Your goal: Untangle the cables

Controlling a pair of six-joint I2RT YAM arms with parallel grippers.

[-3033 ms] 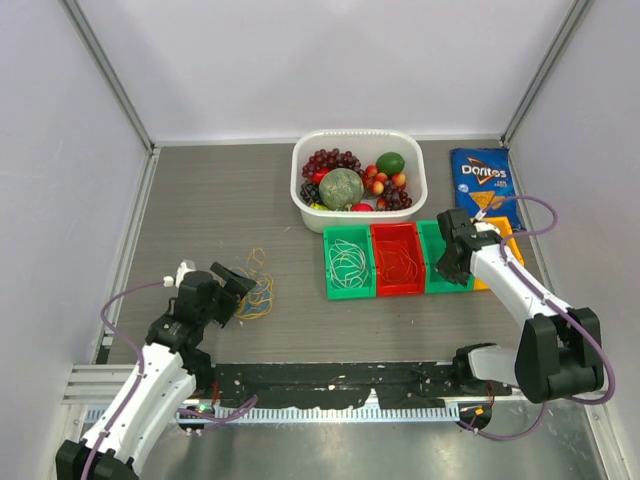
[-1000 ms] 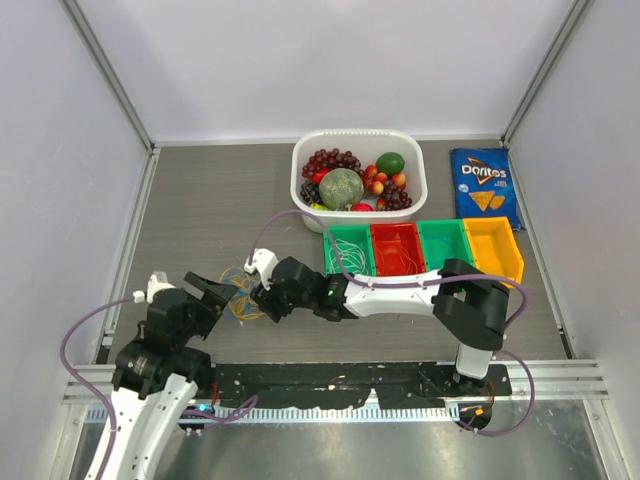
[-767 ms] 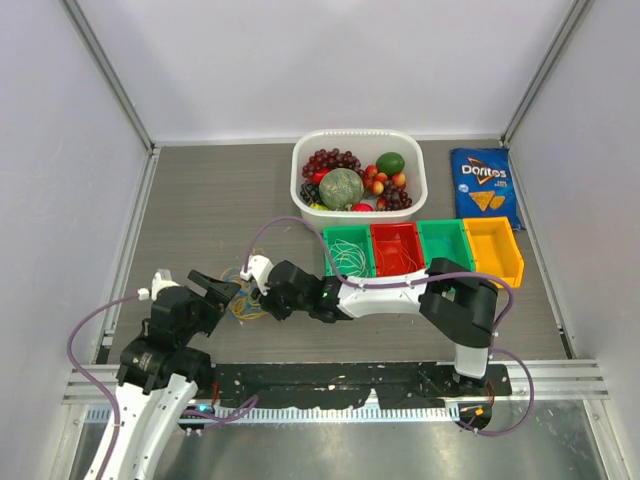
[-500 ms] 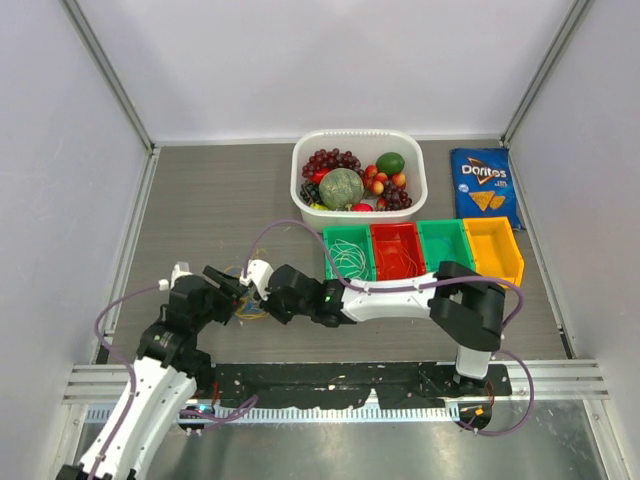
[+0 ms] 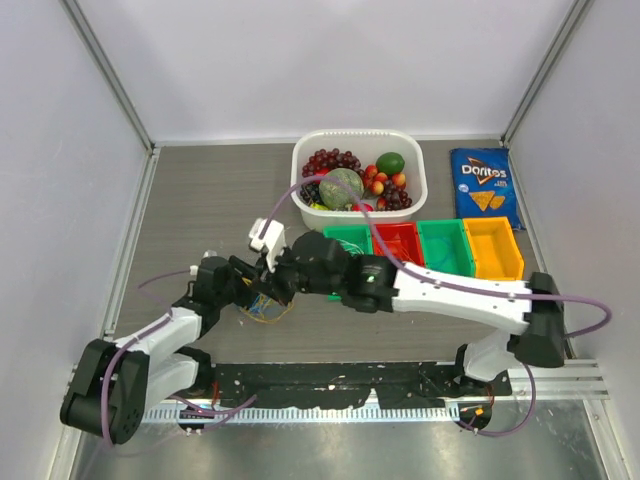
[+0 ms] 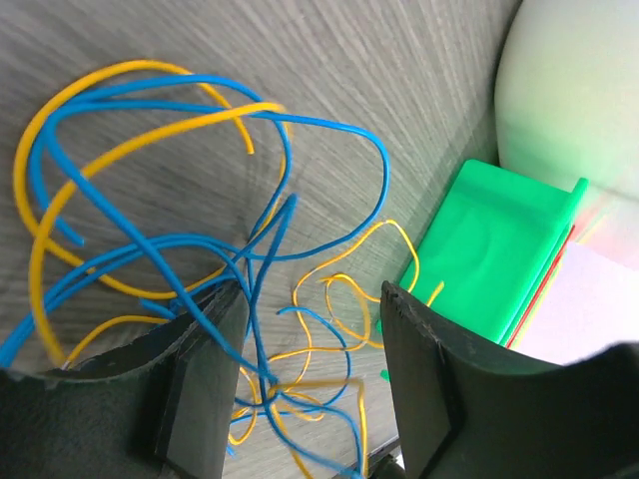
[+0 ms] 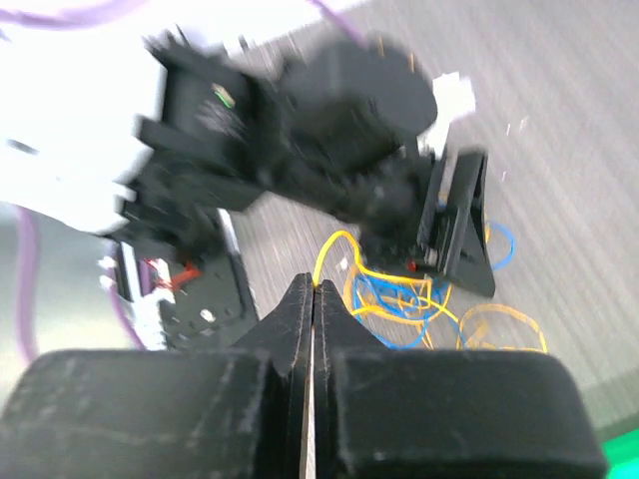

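Lower left of the top view, the left gripper (image 5: pixel 246 289) stands jaws apart astride the blue and yellow cables (image 5: pixel 267 309), whose tangle lies just to its right. Right again, facing it, the right gripper (image 5: pixel 275 282) is pinched closed on one yellow cable (image 7: pixel 330 242).
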